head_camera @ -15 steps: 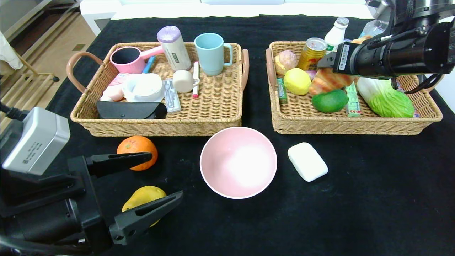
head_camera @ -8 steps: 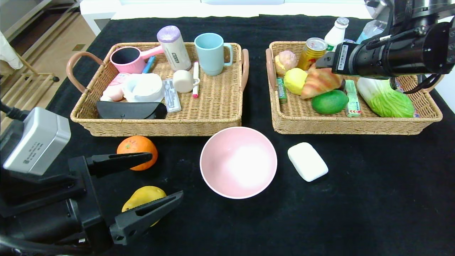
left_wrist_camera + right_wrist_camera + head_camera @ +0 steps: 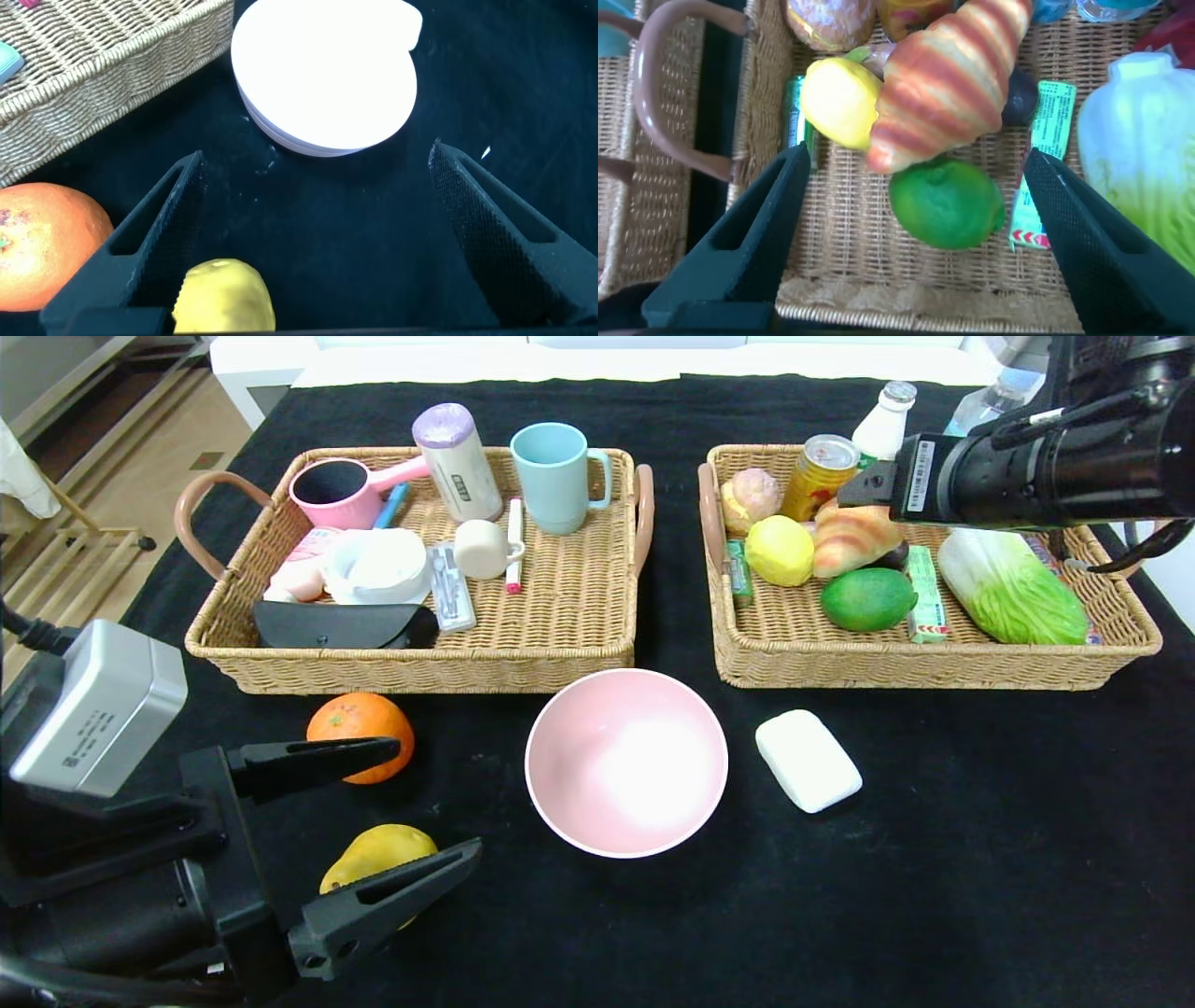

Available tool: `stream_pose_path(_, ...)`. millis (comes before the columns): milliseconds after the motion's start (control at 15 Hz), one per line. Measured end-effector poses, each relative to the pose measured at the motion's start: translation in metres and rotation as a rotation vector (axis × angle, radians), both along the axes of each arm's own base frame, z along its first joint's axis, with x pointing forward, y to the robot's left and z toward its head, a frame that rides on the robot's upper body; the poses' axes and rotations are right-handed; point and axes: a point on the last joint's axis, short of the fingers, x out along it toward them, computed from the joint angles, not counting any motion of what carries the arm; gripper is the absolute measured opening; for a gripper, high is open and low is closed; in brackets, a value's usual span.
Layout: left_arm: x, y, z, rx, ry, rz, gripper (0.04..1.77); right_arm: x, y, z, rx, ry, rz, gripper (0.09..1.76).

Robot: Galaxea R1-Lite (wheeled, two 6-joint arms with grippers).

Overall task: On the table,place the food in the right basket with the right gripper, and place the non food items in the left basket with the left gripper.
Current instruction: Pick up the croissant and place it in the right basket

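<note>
Croissant (image 3: 854, 549) is sitting in the right basket (image 3: 934, 665), resting against the lemon (image 3: 780, 550) and just behind the green fruit (image 3: 867, 599), so that one's in. Your right gripper (image 3: 910, 201) hangs above that basket with its jaws spread wide and nothing between them; from the right wrist camera you can see the croissant and green fruit lying free below, not gripped. A leafy cabbage (image 3: 1013, 588) and a yellow can (image 3: 819, 476) share that basket too.

Your left gripper (image 3: 392, 807) is parked low at the near left corner of the table (image 3: 934, 896), jaws released and holding nothing. The orange (image 3: 359, 733) is on the cloth right in front of the left basket (image 3: 420, 677), and the yellow pear-shaped fruit (image 3: 378, 854) is just nearer than it, partly hidden behind the lower finger in the head view.

You've got the pink bowl (image 3: 625, 763) out on the table between the two baskets' front edges, and the white bar (image 3: 808, 760) lies just beside it on the right, not touching. The left basket already holds a blue mug (image 3: 555, 476) and a pink scoop (image 3: 341, 493), among other bits.
</note>
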Motion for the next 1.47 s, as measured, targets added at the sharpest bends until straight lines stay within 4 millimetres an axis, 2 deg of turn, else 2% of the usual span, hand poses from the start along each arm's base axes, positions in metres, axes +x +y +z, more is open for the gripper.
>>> stream_pose_path(333, 0.0, 0.0, 0.0, 0.0, 0.0, 0.0, 1.72, -0.032, -0.004, -0.009, -0.082, 0.06, 0.052, 1.69)
stream_pose_path(667, 0.0, 0.0, 0.0, 0.0, -0.001, 0.002, 1.72, -0.07, 0.002, -0.017, -0.11, 0.092, 0.148, 1.7)
stream_pose_path(1067, 0.0, 0.001, 0.002, 0.002, -0.01, 0.026, 1.72, -0.117, -0.012, -0.04, -0.12, 0.078, 0.466, 1.7)
stream_pose_path(1467, -0.006, 0.003, 0.008, 0.014, -0.056, 0.053, 1.72, -0.142, -0.024, -0.081, -0.164, -0.095, 0.718, 1.7)
